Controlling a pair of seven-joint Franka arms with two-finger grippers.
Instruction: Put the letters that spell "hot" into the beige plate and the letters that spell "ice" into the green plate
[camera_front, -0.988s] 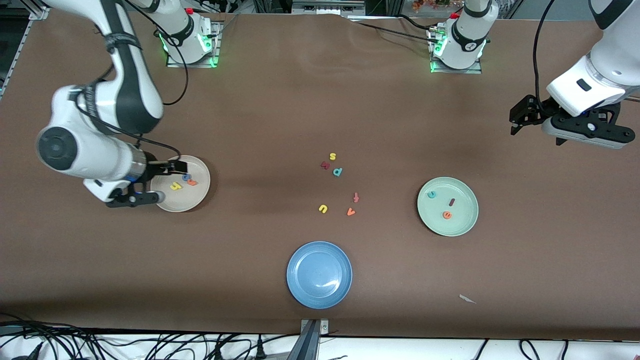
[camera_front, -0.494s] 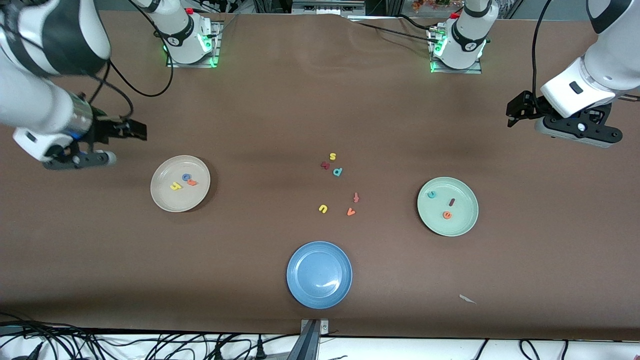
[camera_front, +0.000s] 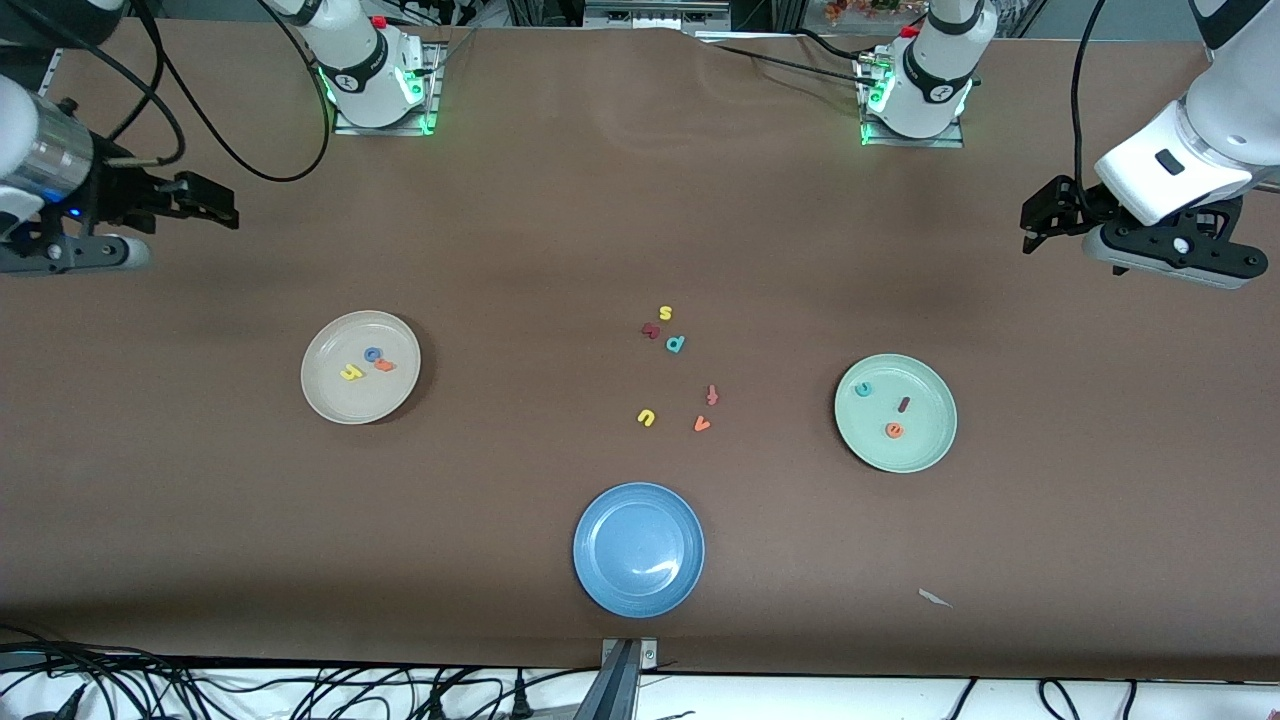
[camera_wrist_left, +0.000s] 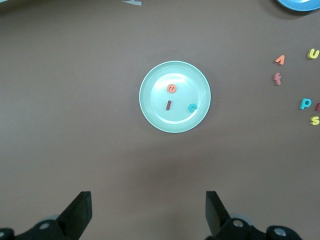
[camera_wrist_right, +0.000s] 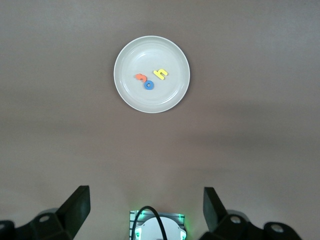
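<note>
Right gripper: raised over bare table at the right arm's end, jaws wide, nothing between them.

Beige plate: toward the right arm's end. Holds three foam letters: yellow "h", blue "o", orange "t"; the "o" and "t" lie touching or nearly so, the "h" just beside them. The right wrist view shows the same three in the plate.

Loose letters, mid-table: yellow "s"; maroon letter just beside it, shape not readable; teal "p" next to that. Nearer the front camera: yellow "u", reddish "f", orange "v".

Blue plate: nearest the front camera, nothing in it.

Green plate: toward the left arm's end. Holds teal "c", maroon "i", orange "e", all apart from one another.

Pale scrap: on the table, nearer the front camera than the green plate.

Left gripper: raised over bare table at the left arm's end, jaws wide, holding nothing.

No brand marks or labels can be read.
</note>
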